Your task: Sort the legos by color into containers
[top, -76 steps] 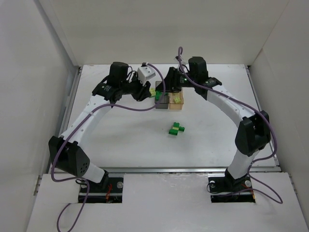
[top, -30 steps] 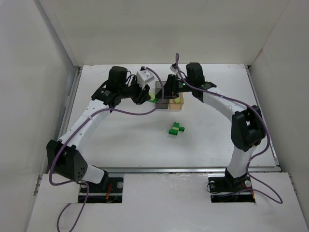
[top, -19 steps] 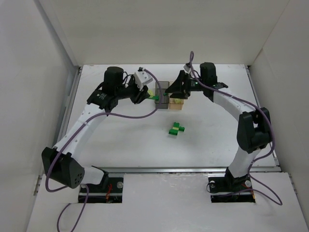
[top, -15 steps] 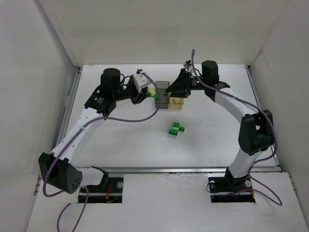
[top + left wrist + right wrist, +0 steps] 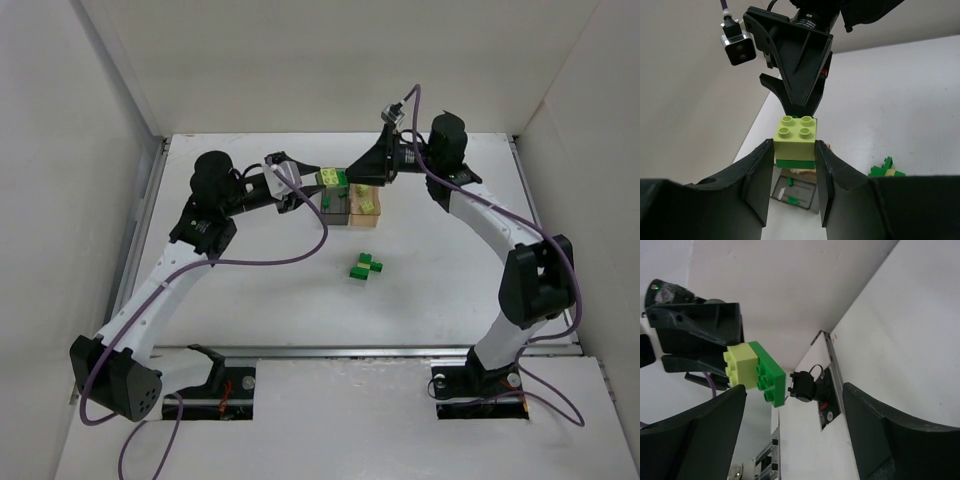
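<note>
My left gripper is shut on a stacked lego, a pale yellow-green brick on a dark green plate, and holds it in the air above the containers. In the left wrist view the stack is clamped between both fingers. My right gripper is open and empty, facing the stack from the right; the stack shows just ahead of its spread fingers. The smoky dark grey container and the pale orange-tan container stand joined below. The grey one holds small dark green pieces.
A small cluster of dark green and pale legos lies on the white table in front of the containers; it also shows in the left wrist view. White walls enclose the table on three sides.
The left gripper has moved higher up above the containers with the stacked lego in it. The right gripper has moved right and up, away from the containers, and stands open.
</note>
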`<state>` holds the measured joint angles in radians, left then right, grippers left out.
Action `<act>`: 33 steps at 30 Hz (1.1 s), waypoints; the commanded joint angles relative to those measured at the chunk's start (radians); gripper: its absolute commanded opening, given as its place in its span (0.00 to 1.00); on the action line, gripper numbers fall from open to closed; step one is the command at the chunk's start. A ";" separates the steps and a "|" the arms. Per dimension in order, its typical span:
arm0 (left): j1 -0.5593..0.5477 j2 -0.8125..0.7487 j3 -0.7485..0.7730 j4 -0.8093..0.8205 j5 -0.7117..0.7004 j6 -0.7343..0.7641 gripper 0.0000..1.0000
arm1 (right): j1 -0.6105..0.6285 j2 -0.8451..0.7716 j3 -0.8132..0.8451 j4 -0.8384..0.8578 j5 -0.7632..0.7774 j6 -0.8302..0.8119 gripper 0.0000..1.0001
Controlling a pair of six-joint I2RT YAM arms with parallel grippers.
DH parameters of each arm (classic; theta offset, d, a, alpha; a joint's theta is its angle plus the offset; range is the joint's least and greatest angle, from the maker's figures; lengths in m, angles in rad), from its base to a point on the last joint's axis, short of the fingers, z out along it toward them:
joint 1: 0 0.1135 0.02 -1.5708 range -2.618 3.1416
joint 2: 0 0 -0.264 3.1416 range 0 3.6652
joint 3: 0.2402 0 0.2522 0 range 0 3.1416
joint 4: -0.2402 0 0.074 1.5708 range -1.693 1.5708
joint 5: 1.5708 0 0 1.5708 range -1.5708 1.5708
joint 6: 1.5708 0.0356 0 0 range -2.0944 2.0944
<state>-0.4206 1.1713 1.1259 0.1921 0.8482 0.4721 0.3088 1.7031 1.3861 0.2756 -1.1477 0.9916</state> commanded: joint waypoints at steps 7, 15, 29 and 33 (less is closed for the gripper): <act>-0.026 -0.013 0.025 0.128 0.046 -0.038 0.00 | 0.004 -0.057 -0.059 0.370 -0.040 0.242 0.74; -0.035 -0.004 0.015 0.185 0.014 -0.069 0.00 | 0.004 -0.066 -0.068 0.370 -0.030 0.251 0.58; -0.046 0.014 0.006 0.176 -0.026 -0.059 0.00 | 0.023 0.045 -0.114 1.193 -0.011 0.859 0.32; -0.046 0.014 0.006 0.167 -0.035 -0.059 0.00 | 0.032 0.176 -0.105 1.536 0.063 1.162 0.12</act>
<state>-0.4580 1.1858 1.1259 0.3317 0.8032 0.4198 0.3229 1.7996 1.2854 1.1526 -1.1378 1.7790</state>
